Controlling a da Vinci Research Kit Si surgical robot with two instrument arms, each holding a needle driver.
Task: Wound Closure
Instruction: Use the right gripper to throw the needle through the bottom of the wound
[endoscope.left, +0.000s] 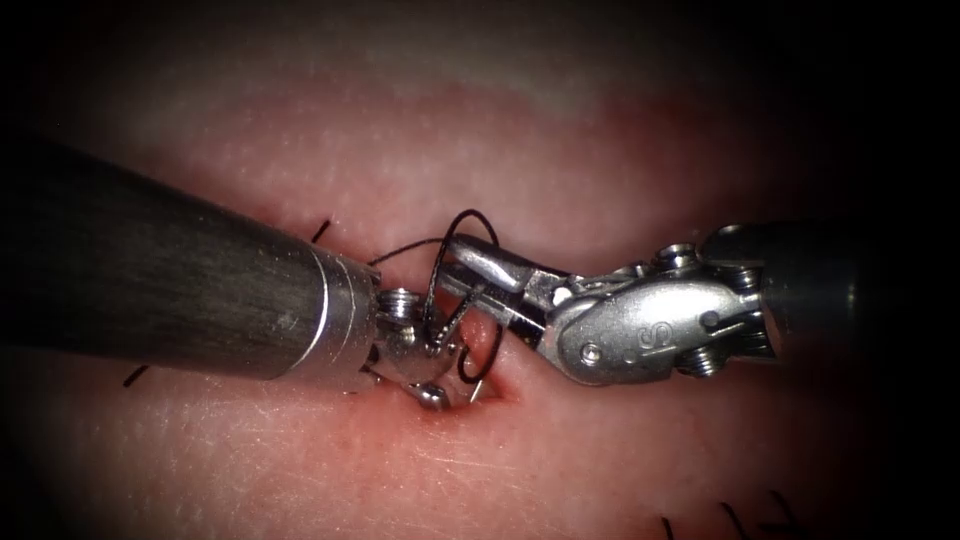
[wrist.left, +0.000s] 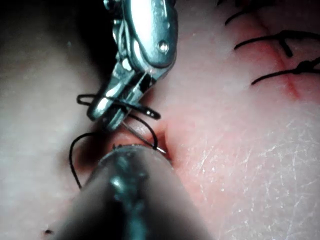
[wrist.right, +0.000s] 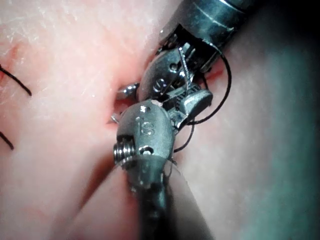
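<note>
The tissue (endoscope.left: 600, 150) is pink, and its cut (endoscope.left: 500, 385) runs across under both tools. The left tool (endoscope.left: 432, 392) comes in over the left part, its tip down in the cut. The right tool (endoscope.left: 455, 270) reaches in from the right with its jaws open just above the left tool's wrist. Black thread (endoscope.left: 470, 215) is looped round those jaws; the left wrist view shows the loops (wrist.left: 140, 107) on the right tool (wrist.left: 107, 112). A thin curved needle (endoscope.left: 489, 362) stands in the cut beside the left tool's tip, also seen as the needle (wrist.left: 156, 142). Whether anything holds it is hidden.
Short cut thread ends (endoscope.left: 320, 230) stick out of the tissue behind the left shaft, with more ends (endoscope.left: 730, 518) at the near right edge. Finished stitches (wrist.left: 280, 45) cross the closed part of the cut. Red fluid (endoscope.left: 470, 420) stains the wound edge.
</note>
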